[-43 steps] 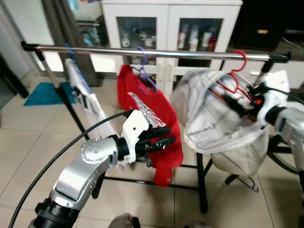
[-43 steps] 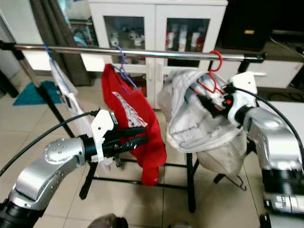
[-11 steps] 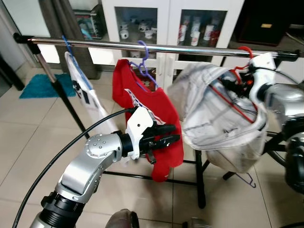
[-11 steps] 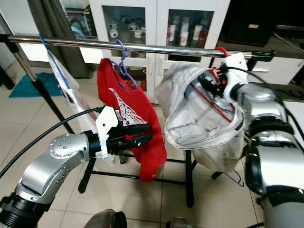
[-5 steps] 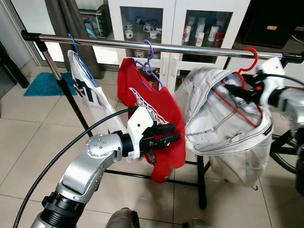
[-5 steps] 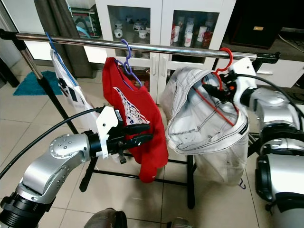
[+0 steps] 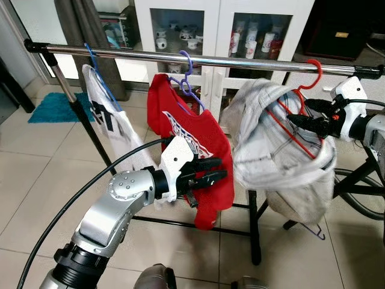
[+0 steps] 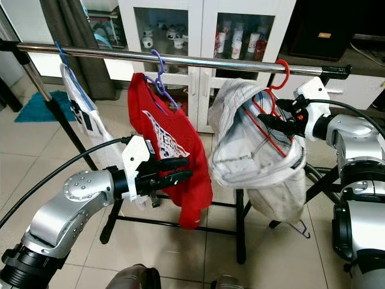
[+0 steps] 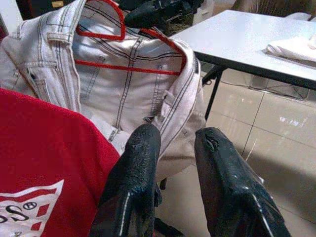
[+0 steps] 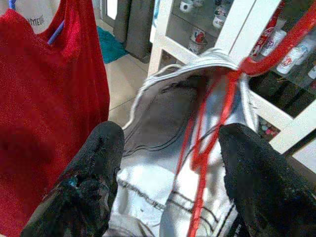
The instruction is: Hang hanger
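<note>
Red hanger (image 7: pixel 299 117) carries the pale denim jeans (image 7: pixel 278 153); its hook sits at the chrome rail (image 7: pixel 198 59) near the rail's right end, can't tell if it bears on it. Right gripper (image 7: pixel 299 120) has fingers spread wide, hanger wire between them, not clamped. Left gripper (image 7: pixel 218 170), fingers narrowly parted and empty, is in front of the red shirt (image 7: pixel 195 156) mid-rail. White shirt (image 7: pixel 108 123) hangs at the rail's left end.

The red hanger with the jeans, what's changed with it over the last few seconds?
The red hanger carrying the pale jeans has been let go: its hook now sits on the rail, and the right claw, which held it a moment ago, is open and still at the hanger. The left claw stays by the red shirt.
</note>
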`<state>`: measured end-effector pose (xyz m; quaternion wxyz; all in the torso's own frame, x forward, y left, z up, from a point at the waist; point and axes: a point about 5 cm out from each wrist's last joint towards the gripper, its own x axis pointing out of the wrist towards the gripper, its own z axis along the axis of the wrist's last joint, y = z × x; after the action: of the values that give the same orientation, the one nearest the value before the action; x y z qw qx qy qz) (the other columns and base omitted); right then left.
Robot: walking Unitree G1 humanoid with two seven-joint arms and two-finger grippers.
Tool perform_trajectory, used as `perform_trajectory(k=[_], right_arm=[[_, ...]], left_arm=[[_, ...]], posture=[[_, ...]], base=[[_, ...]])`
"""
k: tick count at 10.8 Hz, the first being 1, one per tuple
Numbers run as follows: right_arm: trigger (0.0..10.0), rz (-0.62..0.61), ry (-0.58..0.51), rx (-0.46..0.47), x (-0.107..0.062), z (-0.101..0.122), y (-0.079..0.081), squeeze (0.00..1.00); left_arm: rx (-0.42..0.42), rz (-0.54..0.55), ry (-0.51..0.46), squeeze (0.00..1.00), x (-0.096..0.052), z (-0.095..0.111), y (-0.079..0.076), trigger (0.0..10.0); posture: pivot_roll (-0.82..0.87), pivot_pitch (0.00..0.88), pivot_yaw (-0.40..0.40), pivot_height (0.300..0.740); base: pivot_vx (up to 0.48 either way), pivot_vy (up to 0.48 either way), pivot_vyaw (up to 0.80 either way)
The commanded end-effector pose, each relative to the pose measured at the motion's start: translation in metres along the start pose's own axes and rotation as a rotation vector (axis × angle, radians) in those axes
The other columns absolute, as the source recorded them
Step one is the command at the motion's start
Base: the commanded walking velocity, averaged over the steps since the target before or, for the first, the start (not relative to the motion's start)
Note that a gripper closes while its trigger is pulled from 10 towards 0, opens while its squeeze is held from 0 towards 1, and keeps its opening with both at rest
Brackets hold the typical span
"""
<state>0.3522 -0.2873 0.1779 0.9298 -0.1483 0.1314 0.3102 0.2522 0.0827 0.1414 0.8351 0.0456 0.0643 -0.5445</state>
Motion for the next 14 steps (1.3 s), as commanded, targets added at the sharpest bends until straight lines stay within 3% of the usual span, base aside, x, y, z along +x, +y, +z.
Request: perform_trajectory(k=[1,3,5,7,9,11,14], right_arm=[[10.0,0.024,0.003,-0.018,-0.001,0.003,0.0,0.0],[10.0,0.025,0.057,-0.015,0.005,-0.003,0.004,0.0],[10.0,-0.093,0.094,-0.006,0.013,-0.002,0.0,0.0],[10.0,-0.005,0.041,-0.031,0.007,0.011,-0.001,0.0],[10.0,0.076,0.047,-0.051,-0.01,0.014,-0.006,0.0],[10.0,0.003,0.056,-0.038,-0.018,0.01,-0.013,0.0],[10.0,-0.053,0.085,-0.017,-0.011,0.004,-0.011,0.0]], left_arm=[[0.025,-0.011,0.001,0.0,0.001,0.003,0.0,10.0],[0.025,-0.013,0.002,0.0,0.001,0.003,0.0,10.0],[0.028,-0.019,0.001,0.0,0.001,0.003,0.0,10.0],[0.052,0.04,0.015,0.0,0.005,0.005,0.014,10.0],[0.055,0.013,0.043,0.0,0.006,0.003,0.022,10.0],[0.065,-0.014,0.05,0.0,0.008,0.002,0.024,10.0],[0.069,-0.034,0.048,0.0,0.011,0.003,0.023,10.0]], posture=[[-0.09,0.0,0.028,0.74],[-0.09,0.0,0.028,0.74],[-0.09,0.0,0.031,0.74],[-0.08,0.0,0.014,0.74],[-0.09,0.0,0.025,0.74],[-0.11,0.0,0.045,0.74],[-0.11,0.0,0.048,0.74]], base=[[0.0,0.0,0.0],[0.0,0.0,0.0],[0.0,0.0,0.0],[0.0,0.0,0.0],[0.0,0.0,0.0],[0.0,0.0,0.0],[0.0,0.0,0.0]])
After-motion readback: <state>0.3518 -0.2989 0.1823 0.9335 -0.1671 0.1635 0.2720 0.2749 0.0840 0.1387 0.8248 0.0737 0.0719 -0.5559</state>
